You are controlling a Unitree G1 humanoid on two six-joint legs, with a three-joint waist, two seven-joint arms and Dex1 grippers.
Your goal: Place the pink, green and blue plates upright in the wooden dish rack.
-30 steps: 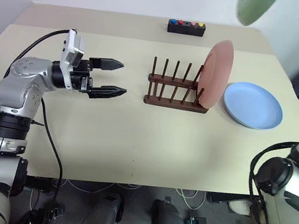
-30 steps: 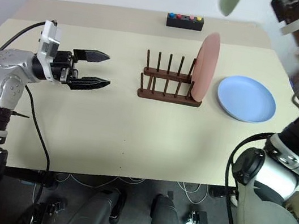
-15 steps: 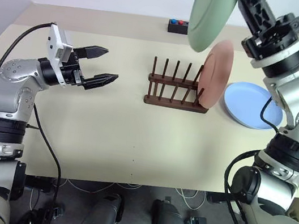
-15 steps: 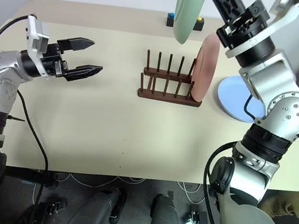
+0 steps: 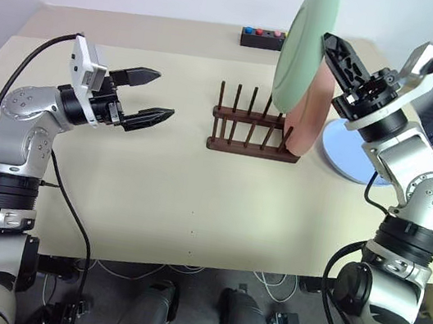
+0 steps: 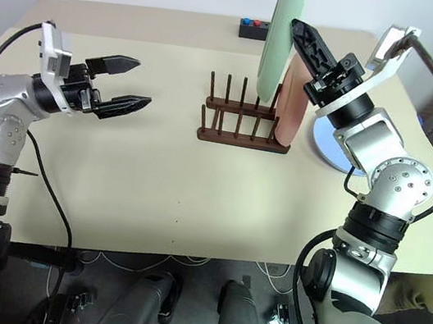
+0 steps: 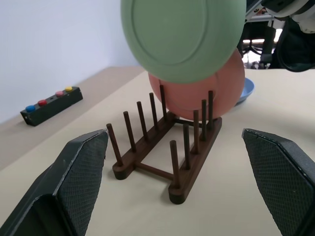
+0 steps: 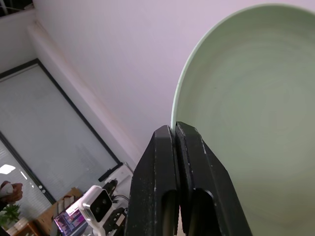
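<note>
The wooden dish rack (image 5: 250, 134) stands mid-table. The pink plate (image 5: 315, 120) is upright in its right end slot. My right gripper (image 5: 330, 42) is shut on the rim of the green plate (image 5: 306, 48), holding it on edge in the air above the rack's right half, just in front of the pink plate. In the right wrist view the shut fingers (image 8: 162, 172) pinch the green plate (image 8: 256, 123). The blue plate (image 5: 348, 157) lies flat on the table right of the rack, partly behind my right arm. My left gripper (image 5: 164, 94) hovers open to the left of the rack, pointing at it.
A small black box with coloured buttons (image 5: 262, 37) sits near the table's far edge behind the rack. The beige table (image 5: 193, 200) is bare between the rack and the near edge. Cables hang under the front edge.
My right arm has come down and to the left, lowering the green plate from the top of the view to just above the rack. The left gripper has stayed open, left of the rack.
</note>
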